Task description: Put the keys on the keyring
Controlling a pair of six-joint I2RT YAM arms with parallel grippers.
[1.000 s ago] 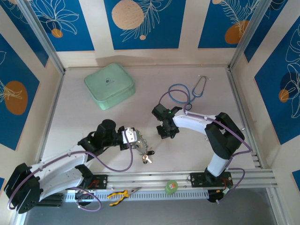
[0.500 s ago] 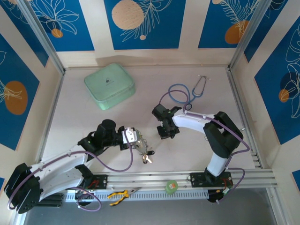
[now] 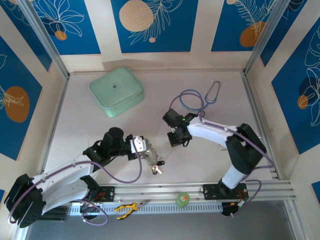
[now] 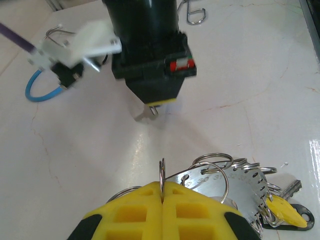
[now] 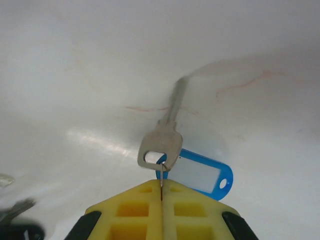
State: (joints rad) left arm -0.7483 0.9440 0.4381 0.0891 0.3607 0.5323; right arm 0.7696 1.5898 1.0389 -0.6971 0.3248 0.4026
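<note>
We see the right gripper [image 5: 161, 194] with its jaws pressed together on the small wire loop through the head of a key [image 5: 162, 142], its blue tag [image 5: 200, 174] just beside it; the left gripper [image 4: 162, 192] is likewise pinched tight on a thin wire loop of the keyring [image 4: 240, 187]; the keyring sits low over the table [image 4: 75, 150], apart from the key, a yellow tag [image 4: 280, 210] at its edge.
</note>
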